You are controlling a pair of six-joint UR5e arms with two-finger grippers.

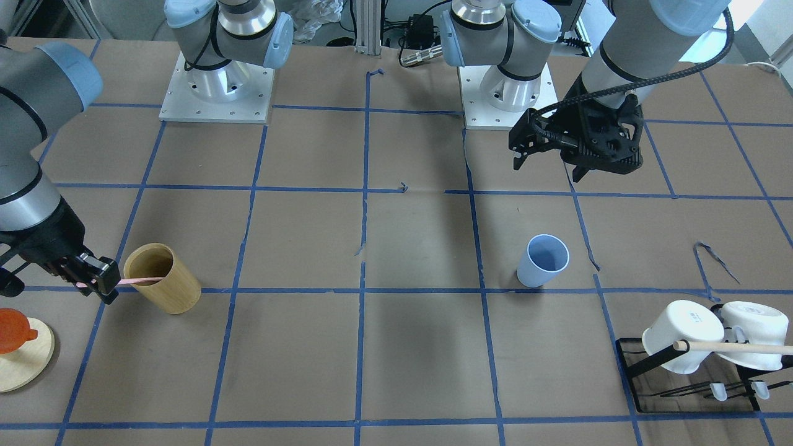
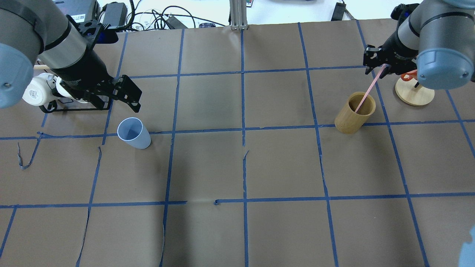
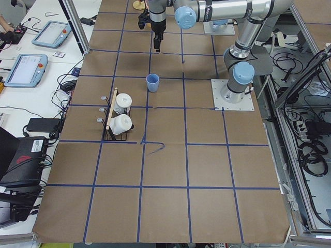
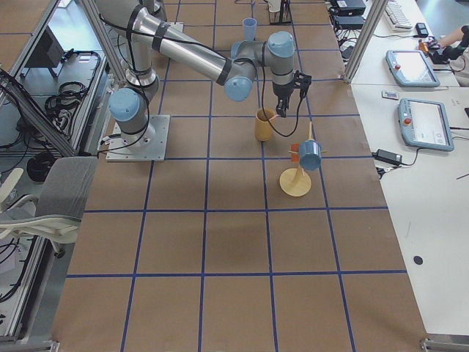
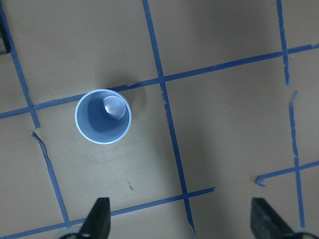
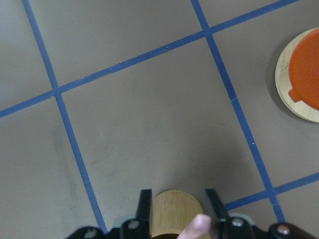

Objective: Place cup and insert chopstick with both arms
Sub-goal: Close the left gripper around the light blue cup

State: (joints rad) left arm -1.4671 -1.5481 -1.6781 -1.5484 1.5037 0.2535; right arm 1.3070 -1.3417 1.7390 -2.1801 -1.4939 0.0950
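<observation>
**Chopstick between closing fingers, slanting into the holder: tipping is the risk**

My right gripper (image 1: 104, 280) is closing around the upper end of the thin pink chopstick (image 2: 367, 92). The stick slants down into the tan bamboo cylinder holder (image 2: 355, 112), which stands upright on the right half of the table, toward the far edge. I cannot see where its lower end rests inside.

The pale blue plastic cup (image 2: 133, 132) stands upright with its mouth open on the left half, nearer the middle than the left end. I judge it not yet placed. My left gripper (image 5: 179, 219) hangs above it with jaws spread wide and empty, well apart from the cup.

What could go wrong:

- The stick is tilted, so a sideways pull from my right arm could lever against the rim and drag or topple the holder.
- My grip is closing on a thin stick near its end, so it could swivel between my fingers.
- If my left arm descends carelessly, a finger could clip the light cup and knock it over.
</observation>
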